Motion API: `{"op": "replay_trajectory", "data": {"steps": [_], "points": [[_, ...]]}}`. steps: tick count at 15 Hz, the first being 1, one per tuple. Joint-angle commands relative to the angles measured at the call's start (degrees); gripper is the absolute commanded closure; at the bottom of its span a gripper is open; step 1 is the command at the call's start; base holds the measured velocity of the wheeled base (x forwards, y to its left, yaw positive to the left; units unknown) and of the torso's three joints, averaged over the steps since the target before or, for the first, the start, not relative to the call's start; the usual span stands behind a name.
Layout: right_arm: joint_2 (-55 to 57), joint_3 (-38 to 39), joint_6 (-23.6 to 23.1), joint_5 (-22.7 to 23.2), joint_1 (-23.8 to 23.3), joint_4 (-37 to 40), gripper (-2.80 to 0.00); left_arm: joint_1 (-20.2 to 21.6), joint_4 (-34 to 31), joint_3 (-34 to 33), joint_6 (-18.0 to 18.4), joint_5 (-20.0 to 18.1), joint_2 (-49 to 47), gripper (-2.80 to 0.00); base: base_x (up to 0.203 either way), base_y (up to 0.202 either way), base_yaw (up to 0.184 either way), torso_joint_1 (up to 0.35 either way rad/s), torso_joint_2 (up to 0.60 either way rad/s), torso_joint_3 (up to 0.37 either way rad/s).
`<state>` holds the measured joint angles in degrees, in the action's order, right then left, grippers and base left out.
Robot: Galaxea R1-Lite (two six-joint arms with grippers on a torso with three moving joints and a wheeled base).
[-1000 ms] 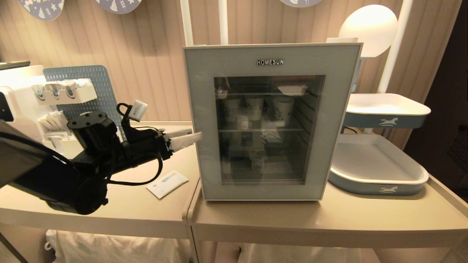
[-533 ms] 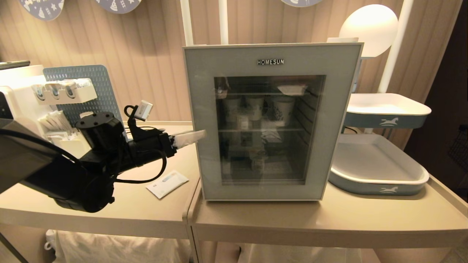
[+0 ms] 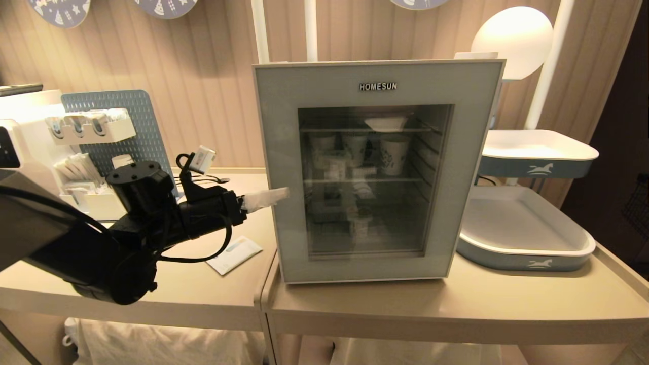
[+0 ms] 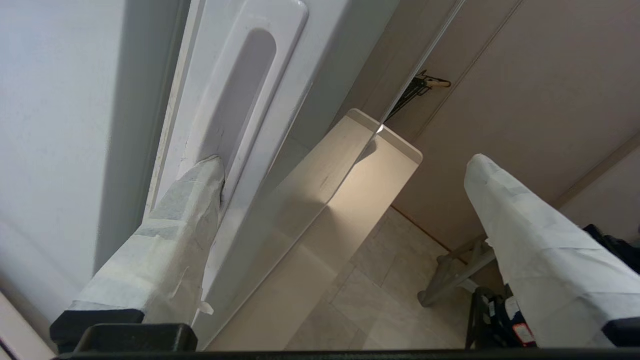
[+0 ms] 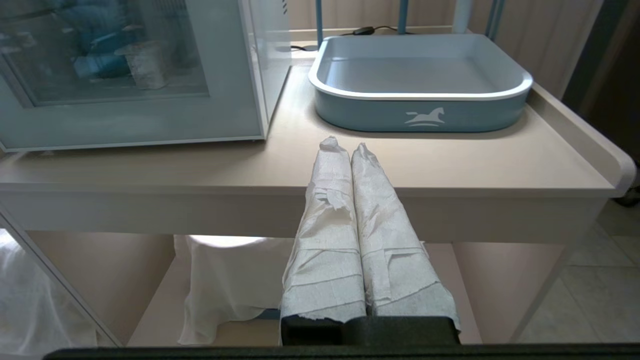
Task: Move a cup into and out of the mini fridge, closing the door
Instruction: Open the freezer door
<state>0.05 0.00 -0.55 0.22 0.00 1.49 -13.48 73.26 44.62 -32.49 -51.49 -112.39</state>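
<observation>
Mini fridge (image 3: 377,170): on the table (image 3: 456,299), front facing the head camera, "HOMESUN" lettering at the top.
Door (image 3: 284,152): pale grey-blue frame with dark glass window; seen nearly flat against the fridge front in the head view; recessed handle slot (image 4: 240,95) along its edge in the left wrist view.
Left pincer (image 3: 276,195): spread wide, at the door's left edge about halfway up; one taped finger (image 4: 185,220) with its tip in the lower end of the handle slot, the other finger (image 4: 530,240) well clear of the door, nothing between them.
Cup (image 3: 361,226): inside the fridge behind the glass, on the lowest level near the middle; well apart from the left pincer, with the door between.
Paper cups (image 3: 393,154): behind the glass, on the shelf above the cup.
Right pincer (image 5: 341,146): taped fingers pressed together, holding nothing, low before the table's front edge, toward the fridge's right, near the blue tray (image 5: 425,112).
Small packet (image 3: 234,255): flat on the table, left of the fridge, below the left arm.
</observation>
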Motion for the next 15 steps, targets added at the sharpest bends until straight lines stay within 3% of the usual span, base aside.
{"op": "replay_trajectory", "data": {"steps": [1,12,15], "points": [[0.0,0.0,0.0,0.0,0.0,0.0,0.0,-0.5,0.7,-1.7,-0.4,-0.4,2.7,-2.8,0.0,0.0,0.0,0.0,0.0,0.0],[0.0,0.0,0.0,0.0,0.0,0.0,0.0,-0.9,0.6,-20.9,-0.2,-0.4,20.2,-2.8,0.0,0.0,0.0,0.0,0.0,0.0],[0.1,0.0,0.0,0.0,0.0,0.0,0.0,3.7,-0.3,-21.1,-0.4,0.0,18.7,-2.8,0.0,0.0,0.0,0.0,0.0,0.0]]}}
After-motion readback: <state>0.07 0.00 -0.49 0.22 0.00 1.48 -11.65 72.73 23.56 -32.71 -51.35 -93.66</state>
